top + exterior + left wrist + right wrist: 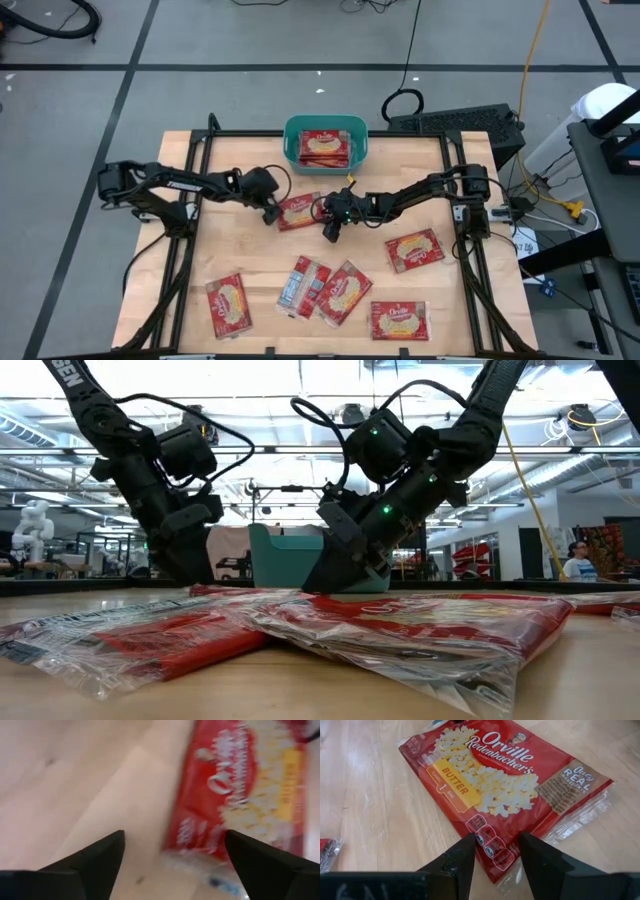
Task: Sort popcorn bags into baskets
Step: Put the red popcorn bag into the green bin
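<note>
Flanking one popcorn bag (298,211) at the worktop (250,260) centre, the left tool (271,214) at nine o'clock stands spread; the right tool (331,232) at three o'clock is partly closed, over the bag's edge.

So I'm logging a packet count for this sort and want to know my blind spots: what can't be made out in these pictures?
- How many popcorn bags lie in the teal basket: high view, stacked, top one hides any below.
- Basket contents, low view: its wall and the right gripper block them.
- Print on the middle bag, left wrist view: blurred.
- Left gripper contact with that bag: high view, too small.
</note>
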Robot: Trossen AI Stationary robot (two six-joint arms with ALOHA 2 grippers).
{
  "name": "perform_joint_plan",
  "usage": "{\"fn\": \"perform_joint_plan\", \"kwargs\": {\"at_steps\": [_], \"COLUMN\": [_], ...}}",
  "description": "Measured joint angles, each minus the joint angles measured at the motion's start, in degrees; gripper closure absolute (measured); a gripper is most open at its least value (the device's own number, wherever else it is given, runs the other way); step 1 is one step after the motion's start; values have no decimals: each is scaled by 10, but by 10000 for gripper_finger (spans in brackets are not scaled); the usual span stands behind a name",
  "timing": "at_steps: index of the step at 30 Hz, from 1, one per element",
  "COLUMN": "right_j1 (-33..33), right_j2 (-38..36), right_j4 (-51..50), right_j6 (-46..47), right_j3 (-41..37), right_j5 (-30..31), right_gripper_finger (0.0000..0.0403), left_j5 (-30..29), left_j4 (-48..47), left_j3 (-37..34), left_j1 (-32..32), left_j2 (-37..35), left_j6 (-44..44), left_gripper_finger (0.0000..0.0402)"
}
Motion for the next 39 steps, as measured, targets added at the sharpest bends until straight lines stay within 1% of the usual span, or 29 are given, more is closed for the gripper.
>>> {"fn": "perform_joint_plan", "kwargs": {"at_steps": [2,4,5,7,10,15,16,17,19,22,24,29,33,36,39], "right_j1": [0,0,0,0,0,0,0,0,0,-6,-7,-8,-8,-8,-8], "right_j2": [0,0,0,0,0,-1,-4,-6,-21,-61,-91,-145,-156,-156,-156], "right_j4": [0,1,1,1,0,0,-1,-1,-4,-25,-49,-84,-119,-125,-96], "right_j6": [0,0,0,0,0,1,2,8,28,5,-10,-24,-45,-56,-66], "right_j3": [0,0,0,0,0,0,0,0,0,0,0,1,1,0,-14], "right_j5": [0,0,0,0,1,0,2,13,41,44,46,45,47,47,45], "right_gripper_finger": [259,259,259,259,259,259,259,259,257,247,237,202,168,145,130], "left_j5": [17,26,29,39,53,63,65,65,63,47,31,-24,-75,-113,-129], "left_j4": [18,26,27,26,20,16,17,16,13,10,6,16,14,14,19], "left_j3": [0,0,1,1,0,0,0,0,-1,-1,-1,0,0,0,0], "left_j1": [-7,-10,-11,-11,-14,-19,-18,-17,-12,-11,-16,-35,-62,-88,-108], "left_j2": [8,13,15,16,16,16,15,11,2,-28,-56,-120,-156,-175,-185], "left_j6": [4,5,9,25,48,102,107,110,122,157,183,226,260,294,315], "left_gripper_finger": [48,54,65,99,184,355,375,383,381,379,388,389,389,389,389]}}
